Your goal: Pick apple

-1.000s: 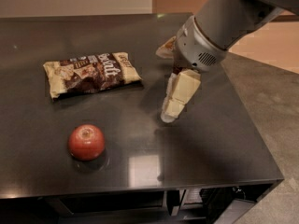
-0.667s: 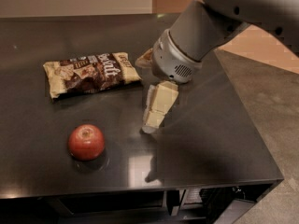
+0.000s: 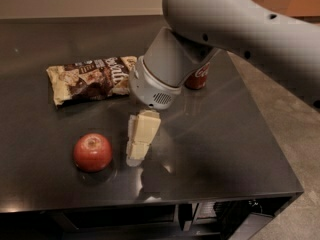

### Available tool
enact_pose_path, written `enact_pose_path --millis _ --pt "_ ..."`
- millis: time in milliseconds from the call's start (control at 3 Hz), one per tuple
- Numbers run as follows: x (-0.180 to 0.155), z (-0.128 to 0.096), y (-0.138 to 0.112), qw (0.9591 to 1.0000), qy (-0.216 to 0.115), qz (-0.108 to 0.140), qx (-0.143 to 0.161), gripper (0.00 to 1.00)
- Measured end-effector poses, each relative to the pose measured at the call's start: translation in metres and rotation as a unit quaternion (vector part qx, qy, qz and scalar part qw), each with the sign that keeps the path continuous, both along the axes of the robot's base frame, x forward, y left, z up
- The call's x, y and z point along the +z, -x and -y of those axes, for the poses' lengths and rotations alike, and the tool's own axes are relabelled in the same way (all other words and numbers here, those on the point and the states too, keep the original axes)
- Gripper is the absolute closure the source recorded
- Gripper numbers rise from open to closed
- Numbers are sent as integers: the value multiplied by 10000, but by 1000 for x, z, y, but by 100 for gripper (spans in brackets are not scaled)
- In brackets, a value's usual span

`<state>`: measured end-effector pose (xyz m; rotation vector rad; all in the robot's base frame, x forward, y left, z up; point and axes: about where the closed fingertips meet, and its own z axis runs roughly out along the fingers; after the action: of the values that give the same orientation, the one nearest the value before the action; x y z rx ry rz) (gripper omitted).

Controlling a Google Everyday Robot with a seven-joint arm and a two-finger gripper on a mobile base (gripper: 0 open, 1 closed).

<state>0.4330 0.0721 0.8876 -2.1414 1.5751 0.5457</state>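
**Your gripper has swung in beside the apple, but no grasp has been made yet.**

Nearest you, the front edge of the table [image 3: 150, 200] runs not far below the apple [image 3: 92, 152], which sits untouched at the front left of the view, so avoid any nudge that could roll it that way. Over the last second the gripper [image 3: 136, 154] has travelled from the right half of the table leftward and forward. It now hangs just right of the apple, apart from it, and it is spread wide open. I judge this late in the approach, with only a short shift left remaining. Bare tabletop lies to the right. Farther back, the snack bag [image 3: 92, 78] has not moved, and the red soda can [image 3: 199, 76] stands half hidden behind the arm. Both are well clear.
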Motion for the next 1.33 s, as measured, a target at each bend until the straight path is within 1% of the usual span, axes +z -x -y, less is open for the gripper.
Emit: enact_pose_path --millis 333,667,1000,1333 --pt "-13 -23 15 9997 51 43 218 0" --pt "-25 -38 22 9995 161 -57 280 0" --pt "-34 -47 28 9992 242 -133 293 0" --pt "-39 -51 30 9989 289 -219 298 0"
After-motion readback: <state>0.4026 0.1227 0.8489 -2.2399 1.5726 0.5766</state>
